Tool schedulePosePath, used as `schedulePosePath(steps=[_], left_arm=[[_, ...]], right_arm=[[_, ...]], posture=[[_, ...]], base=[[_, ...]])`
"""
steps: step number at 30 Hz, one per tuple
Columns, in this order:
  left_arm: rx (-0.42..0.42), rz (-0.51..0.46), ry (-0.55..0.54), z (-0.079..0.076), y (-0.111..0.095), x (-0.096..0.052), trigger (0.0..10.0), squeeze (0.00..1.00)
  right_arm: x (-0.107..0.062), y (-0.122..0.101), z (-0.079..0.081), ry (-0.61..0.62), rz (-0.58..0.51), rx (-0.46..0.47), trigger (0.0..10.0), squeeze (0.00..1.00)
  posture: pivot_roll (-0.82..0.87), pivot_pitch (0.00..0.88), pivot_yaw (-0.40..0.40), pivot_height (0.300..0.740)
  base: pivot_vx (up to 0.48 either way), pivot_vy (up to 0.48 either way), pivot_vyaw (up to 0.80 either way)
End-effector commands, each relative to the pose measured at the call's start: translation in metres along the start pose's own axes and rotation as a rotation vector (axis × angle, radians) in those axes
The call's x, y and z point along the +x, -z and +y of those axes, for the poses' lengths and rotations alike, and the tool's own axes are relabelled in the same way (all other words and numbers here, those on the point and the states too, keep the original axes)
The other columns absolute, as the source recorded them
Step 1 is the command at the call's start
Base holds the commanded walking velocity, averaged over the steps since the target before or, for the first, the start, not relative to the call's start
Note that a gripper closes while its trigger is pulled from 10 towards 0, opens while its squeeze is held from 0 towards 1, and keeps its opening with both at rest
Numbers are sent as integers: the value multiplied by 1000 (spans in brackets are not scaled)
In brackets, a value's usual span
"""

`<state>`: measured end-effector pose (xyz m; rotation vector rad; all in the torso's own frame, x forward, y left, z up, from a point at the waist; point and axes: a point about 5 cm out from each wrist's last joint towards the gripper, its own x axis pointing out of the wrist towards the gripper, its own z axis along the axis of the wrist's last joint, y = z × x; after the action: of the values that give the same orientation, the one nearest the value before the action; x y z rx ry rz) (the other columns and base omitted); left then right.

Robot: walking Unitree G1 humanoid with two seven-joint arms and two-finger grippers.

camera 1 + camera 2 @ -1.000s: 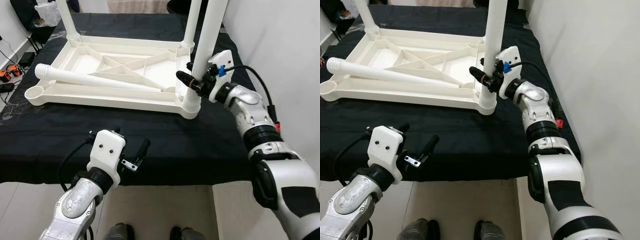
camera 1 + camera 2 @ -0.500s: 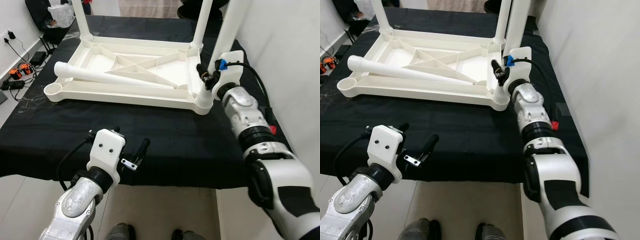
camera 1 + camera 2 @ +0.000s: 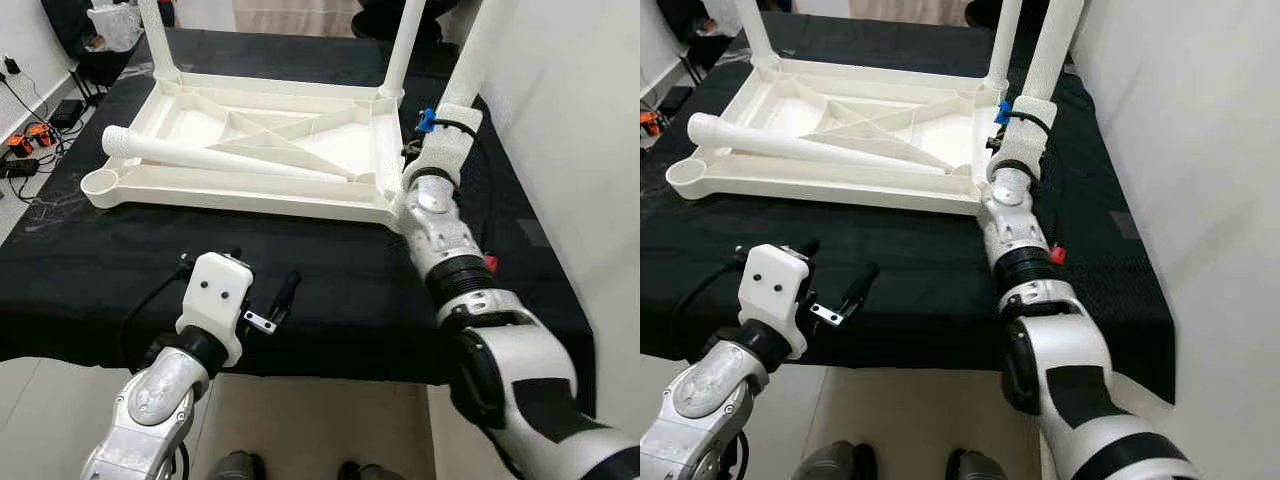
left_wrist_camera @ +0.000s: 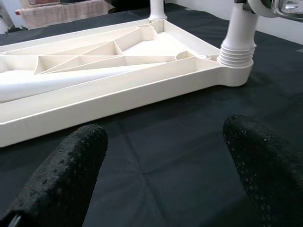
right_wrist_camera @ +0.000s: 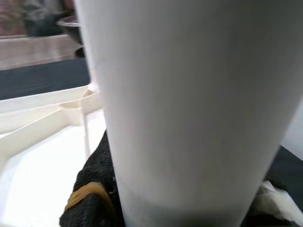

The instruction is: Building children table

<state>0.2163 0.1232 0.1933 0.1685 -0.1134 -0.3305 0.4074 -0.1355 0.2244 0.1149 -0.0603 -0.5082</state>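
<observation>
Worktop (image 3: 330, 280): covered in black cloth, fills the middle of the head views.
Tabletop (image 3: 250, 150): white plastic, lies upside down on the cloth in the upper left of the frame, ribbed underside up.
Loose leg (image 3: 220, 158): white, lies across the tabletop's underside, wide end at the left.
Standing legs: one at the far left corner (image 3: 155, 35), one at the far right corner (image 3: 405, 45), both upright.
Near right leg (image 3: 1055, 50): upright in the near right corner socket, ribbed collar at its base.
Right claw (image 5: 94, 198): pinching the near right leg just above the socket; a black finger presses the white tube in the wrist view.
Left claw (image 4: 161, 161): spread wide, holds nothing, low at the near edge of the worktop, pointing at the tabletop's near rim.
</observation>
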Motion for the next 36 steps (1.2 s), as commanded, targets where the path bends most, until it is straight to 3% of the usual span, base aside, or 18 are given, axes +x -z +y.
schedulePosePath(steps=[1, 6, 8, 15, 16, 17, 18, 27, 35, 36], left_arm=[[3, 3, -1, -1, 2, 1, 10000, 0], [4, -2, -2, 0, 1, 3, 10000, 0], [5, -6, -3, 0, 1, 4, 10000, 0], [6, -10, -5, 0, 1, 6, 10000, 0], [7, -11, -4, 0, 2, 6, 10000, 0], [7, -11, -3, 0, 2, 7, 10000, 0], [6, -11, -2, 0, 2, 7, 10000, 0], [-6, -9, 16, -4, 4, 7, 10000, 0], [-10, -11, 18, -6, 5, 7, 10000, 0], [-9, -11, 19, -6, 5, 7, 10000, 0]], right_arm=[[-8, 55, -27, 220, 251, -104, 0, 0], [-12, 51, -24, 334, 257, -82, 0, 0], [-16, 44, -19, 395, 213, -88, 0, 0], [-27, 43, -8, 447, 195, -71, 0, 0], [-29, 44, -5, 428, 199, -66, 1216, 0], [-30, 45, -4, 415, 203, -63, 1216, 0], [-30, 43, -2, 401, 188, -60, 10000, 0], [-29, 34, 2, 380, 142, -65, 10000, 0], [-32, 35, 10, 314, 166, -86, 10000, 0], [-33, 35, 11, 306, 159, -85, 10000, 875]], posture=[[95, 177, -64, 740], [95, 174, -64, 740], [96, 173, -65, 740], [98, 167, -66, 740], [99, 165, -67, 740], [99, 165, -67, 740], [99, 165, -67, 740], [88, 155, -67, 740], [86, 146, -68, 740], [88, 143, -70, 740]], base=[[0, 0, 0], [0, 0, 0], [0, 0, 0], [0, 0, 0], [0, 0, 0], [0, 0, 0], [0, 0, 0], [0, 0, 0], [0, 0, 0], [0, 0, 0]])
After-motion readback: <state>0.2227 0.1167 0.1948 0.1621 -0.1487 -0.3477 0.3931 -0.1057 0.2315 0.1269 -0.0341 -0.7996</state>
